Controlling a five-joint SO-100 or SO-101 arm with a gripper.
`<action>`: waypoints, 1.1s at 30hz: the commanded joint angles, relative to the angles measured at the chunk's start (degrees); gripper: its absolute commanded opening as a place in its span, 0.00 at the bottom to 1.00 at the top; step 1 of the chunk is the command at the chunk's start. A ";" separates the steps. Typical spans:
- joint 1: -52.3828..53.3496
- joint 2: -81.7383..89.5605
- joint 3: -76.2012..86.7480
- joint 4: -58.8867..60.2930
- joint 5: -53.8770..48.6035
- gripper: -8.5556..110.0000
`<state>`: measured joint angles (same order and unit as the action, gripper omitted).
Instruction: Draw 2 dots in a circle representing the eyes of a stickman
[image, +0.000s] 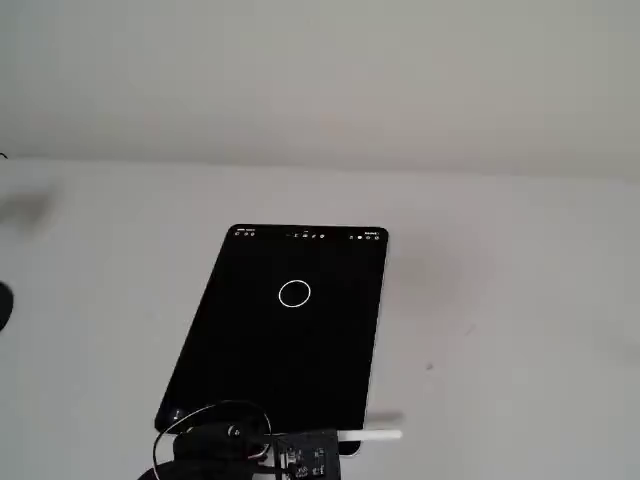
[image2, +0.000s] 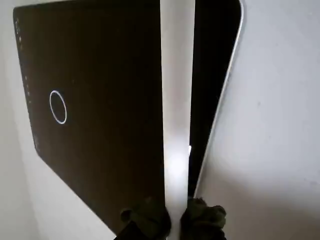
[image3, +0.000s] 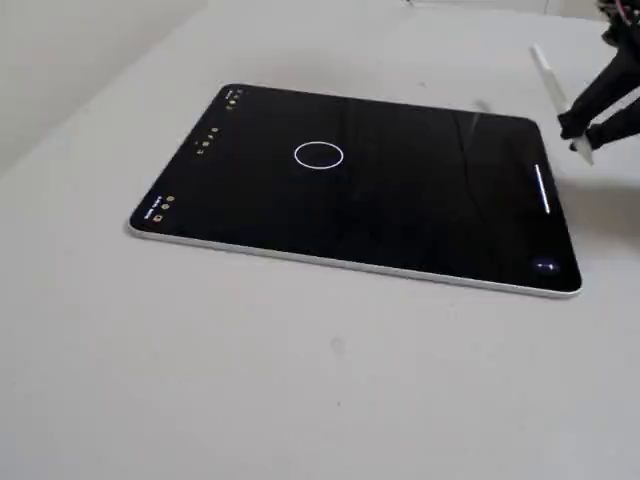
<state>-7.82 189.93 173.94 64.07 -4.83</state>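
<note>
White table (image: 520, 300) | tablet (image3: 400, 210) flat, circle (image: 294, 293) mid-screen, no dots yet | gripper (image2: 172, 215) pinches stylus (image2: 177, 100) off the tablet's edge | your stylus: light, stiff, slippery; keep the grip low; touch glass gently.

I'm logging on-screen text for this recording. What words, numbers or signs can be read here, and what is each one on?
No text can be read in any view.
Tablet screen edge: a row of small white and yellowish icons, too small and blurred to read.
Circle: a plain white outline, empty inside.
Stylus: plain white, no marking visible.
</note>
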 joint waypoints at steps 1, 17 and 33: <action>0.79 0.53 -3.60 -1.32 -0.62 0.07; -2.90 0.53 -1.85 -18.98 -23.64 0.07; -8.96 -55.81 -6.15 -102.13 -57.04 0.07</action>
<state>-16.52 168.31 179.65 -7.91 -55.81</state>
